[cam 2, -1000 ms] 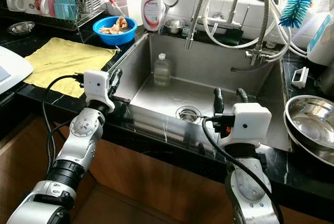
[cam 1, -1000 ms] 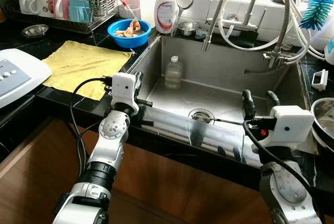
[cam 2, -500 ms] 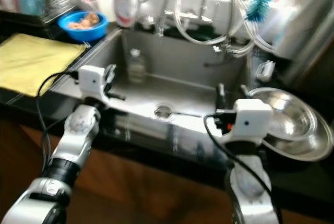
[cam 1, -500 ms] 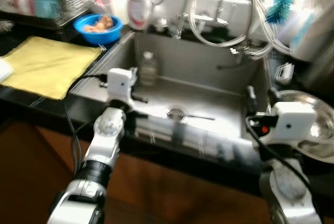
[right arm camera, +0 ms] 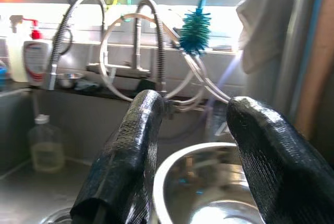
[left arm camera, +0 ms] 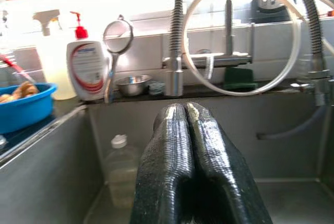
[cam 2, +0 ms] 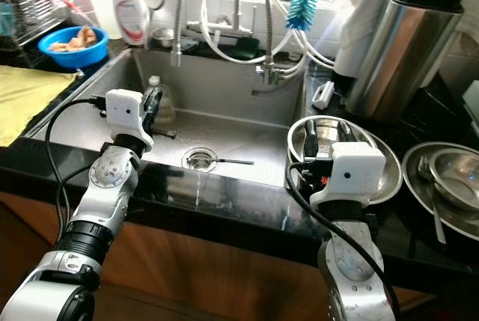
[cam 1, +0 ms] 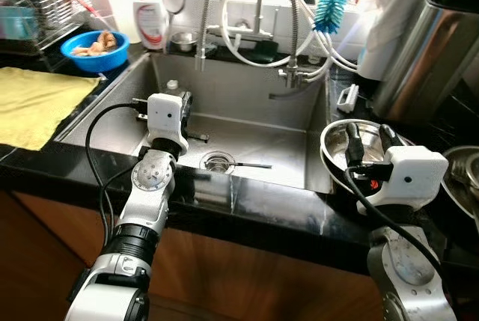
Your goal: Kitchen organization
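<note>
My left gripper hangs shut and empty over the left part of the steel sink, its fingers pressed together. Just beyond it a clear plastic bottle stands against the sink's back wall. My right gripper is open above a steel bowl that sits on the counter at the sink's right edge. Both open fingers frame that bowl in the right wrist view. A thin utensil lies by the drain.
A blue bowl of scraps, a soap dispenser and a yellow cloth are on the left. Faucet hoses and a teal brush hang behind the sink. On the right stand a tall steel canister and another steel pan.
The camera has swung right, so the sink sits further left in the picture. My right gripper now hangs over the steel bowl instead of the sink's front right edge. Both grippers keep their states.
</note>
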Robot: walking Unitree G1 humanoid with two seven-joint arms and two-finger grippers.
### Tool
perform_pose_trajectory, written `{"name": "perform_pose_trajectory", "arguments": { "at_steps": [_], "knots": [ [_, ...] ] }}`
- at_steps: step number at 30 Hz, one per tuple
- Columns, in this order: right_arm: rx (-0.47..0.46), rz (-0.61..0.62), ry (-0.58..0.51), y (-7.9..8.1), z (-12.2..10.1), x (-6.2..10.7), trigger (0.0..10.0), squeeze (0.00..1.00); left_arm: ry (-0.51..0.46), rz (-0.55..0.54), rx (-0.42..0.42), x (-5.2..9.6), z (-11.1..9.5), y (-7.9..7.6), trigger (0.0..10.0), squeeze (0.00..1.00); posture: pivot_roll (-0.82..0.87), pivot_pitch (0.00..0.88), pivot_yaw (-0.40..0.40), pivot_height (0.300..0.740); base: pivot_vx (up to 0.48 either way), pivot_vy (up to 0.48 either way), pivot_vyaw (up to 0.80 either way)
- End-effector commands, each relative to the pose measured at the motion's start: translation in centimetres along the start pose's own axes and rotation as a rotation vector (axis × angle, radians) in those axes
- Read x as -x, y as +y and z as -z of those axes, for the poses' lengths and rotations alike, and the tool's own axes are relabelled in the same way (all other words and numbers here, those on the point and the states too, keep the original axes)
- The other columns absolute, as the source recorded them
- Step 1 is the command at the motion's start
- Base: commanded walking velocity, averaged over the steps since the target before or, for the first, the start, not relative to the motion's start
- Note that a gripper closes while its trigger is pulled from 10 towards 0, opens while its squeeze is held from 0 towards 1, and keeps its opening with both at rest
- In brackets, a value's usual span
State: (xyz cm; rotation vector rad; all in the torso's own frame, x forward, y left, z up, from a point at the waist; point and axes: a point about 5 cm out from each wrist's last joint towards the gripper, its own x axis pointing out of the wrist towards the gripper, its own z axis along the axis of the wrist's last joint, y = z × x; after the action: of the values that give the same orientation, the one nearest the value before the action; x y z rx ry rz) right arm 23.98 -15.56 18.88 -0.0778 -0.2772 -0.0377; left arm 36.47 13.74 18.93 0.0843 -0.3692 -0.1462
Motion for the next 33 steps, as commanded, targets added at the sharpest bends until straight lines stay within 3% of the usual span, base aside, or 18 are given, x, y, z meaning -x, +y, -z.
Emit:
{"name": "perform_pose_trajectory", "arguments": {
  "at_steps": [1, 9, 29, 33],
  "knots": [
    [-0.003, -0.004, 0.002, 0.1, -0.1, -0.2, 10.0, 0.0, 0.017, -0.012, 0.006, -0.1, 0.2, 0.2, 10.0, 0.0, -0.03, 0.035, -0.018, 0.74, 0.0, 0.0, 0.0],
    [-0.008, -0.006, 0.016, 0.4, 0.1, -0.1, 10.0, 0.0, 0.017, -0.015, 0.011, -0.2, 0.2, 0.2, 10.0, 0.0, -0.03, 0.041, -0.021, 0.74, 0.0, 0.3, -0.71],
    [-0.008, -0.006, 0.014, 0.5, 0.0, -0.4, 10.0, 0.0, -0.005, -0.019, 0.005, -0.7, -0.4, 0.4, 10.0, 0.0, -0.02, 0.049, -0.018, 0.74, 0.0, 0.0, -0.72],
    [0.0, -0.009, 0.0, 0.6, -0.1, -0.4, 10.0, 0.0, -0.03, -0.022, 0.001, -1.0, -1.1, 0.5, 10.0, 0.0, -0.02, 0.049, -0.019, 0.74, 0.0, 0.0, 0.0]
  ]
}}
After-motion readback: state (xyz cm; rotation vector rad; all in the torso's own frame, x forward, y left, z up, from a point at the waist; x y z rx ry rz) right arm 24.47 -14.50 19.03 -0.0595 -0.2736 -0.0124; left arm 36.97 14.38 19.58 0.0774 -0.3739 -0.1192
